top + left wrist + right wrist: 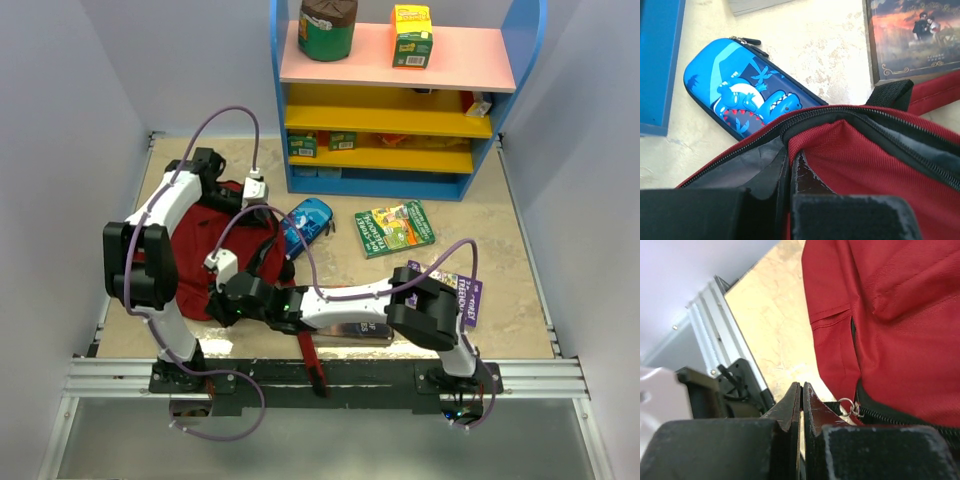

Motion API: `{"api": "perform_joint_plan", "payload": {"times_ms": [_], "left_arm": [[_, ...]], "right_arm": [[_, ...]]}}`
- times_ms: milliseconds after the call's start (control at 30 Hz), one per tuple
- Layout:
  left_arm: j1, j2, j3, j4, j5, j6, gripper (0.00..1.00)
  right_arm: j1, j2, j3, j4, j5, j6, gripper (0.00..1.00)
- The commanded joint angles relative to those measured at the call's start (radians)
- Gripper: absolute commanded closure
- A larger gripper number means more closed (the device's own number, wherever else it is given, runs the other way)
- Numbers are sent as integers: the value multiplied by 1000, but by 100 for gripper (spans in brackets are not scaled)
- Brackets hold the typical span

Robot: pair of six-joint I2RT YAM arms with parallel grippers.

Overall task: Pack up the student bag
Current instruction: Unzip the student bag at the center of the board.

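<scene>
Beige table (500, 290); bag (215, 240) on it, pencil case (740, 100) just beside bag. Left wrist alone shows left gripper (790, 172) clamped on bag's rim. Right wrist shows right gripper (801, 397) closed on bag's zipper pull (849, 406).

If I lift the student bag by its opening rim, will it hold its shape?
Probably not: the student bag is soft, creased fabric, so it will likely flop. It lies fairly flat, so it is probably light and near-empty. The woven cloth should not slip.

Pale lavender walls (60, 80) enclosing beige marbled tabletop (500, 230); blue shelf unit (278, 100), pink and yellow shelves, against far wall; evenly lit.
</scene>
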Motion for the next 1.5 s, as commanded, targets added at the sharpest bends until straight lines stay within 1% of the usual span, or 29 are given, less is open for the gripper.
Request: {"api": "perform_joint_plan", "payload": {"times_ms": [0,33,67,133,167,200,233,267,300,333,367,400,467,567,600,667,767,833,867,900,1033,1067,1100,1200,1233,1300,1367,1400,1467], "left_arm": [[2,-57,25,158,77,-94,100],[5,-57,28,147,62,-88,100],[8,-60,29,130,51,-78,100],[12,-60,29,84,12,-63,100],[17,-60,29,58,-1,-51,99],[20,-61,28,23,-13,-46,95],[23,-66,29,6,-31,-49,81],[28,-69,29,-8,-39,-57,75],[32,-73,25,-17,-44,-67,71],[35,-84,25,-20,-52,-93,62],[40,-90,23,-23,-59,-106,58],[42,-95,28,-38,-70,-116,53],[42,-112,32,-54,-102,-149,51],[45,-145,25,-80,-128,-184,43],[45,-156,14,-79,-131,-196,39],[45,-188,-1,-92,-125,-209,37],[42,-219,-46,-146,-79,-183,29],[34,-227,-83,-218,-37,-126,5],[26,-228,-109,-268,-27,-103,0],[17,-227,-122,-282,-16,-74,0],[-41,-267,-202,-231,-33,-95,0],[-47,-280,-233,-150,-41,-132,0],[-55,-306,-248,-113,-59,-191,0],[-72,-357,-296,19,-78,-297,0],[-72,-371,-311,55,-87,-333,0],[-70,-426,-363,180,-125,-440,0],[-61,-467,-434,300,-151,-503,0],[-57,-503,-455,329,-174,-546,0],[-57,-521,-512,352,-183,-557,0]], "right_arm": [[43,41,111,-71,-153,-13,100],[41,12,99,-70,-135,-12,90],[37,-11,87,-66,-112,-13,70],[8,-90,39,-58,-66,-9,60],[-5,-115,22,-61,-52,-4,51],[-22,-147,-22,-56,-44,1,48],[-52,-176,-48,-49,-32,11,45],[-68,-238,-71,-43,-28,19,38],[-85,-267,-119,-44,-18,24,35],[-115,-295,-143,-42,0,34,32],[-127,-359,-169,-41,15,38,29],[-141,-385,-215,-45,31,41,29],[-178,-446,-255,-71,90,56,30],[-232,-480,-318,-90,149,79,32],[-255,-476,-337,-95,167,84,33],[-279,-461,-349,-102,180,99,35],[-299,-431,-371,-57,170,93,38],[-304,-406,-372,-44,160,94,39],[-306,-396,-371,-36,158,96,40],[-309,-387,-369,-30,155,96,40],[-315,-364,-368,22,126,100,42],[-316,-359,-363,36,117,100,42],[-315,-353,-348,40,111,102,43],[-316,-327,-305,42,91,99,45],[-316,-319,-294,42,86,97,48],[-318,-289,-262,37,77,97,51],[-325,-260,-233,31,58,100,54],[-333,-252,-225,31,52,108,55],[-351,-244,-226,53,22,122,56]]}}
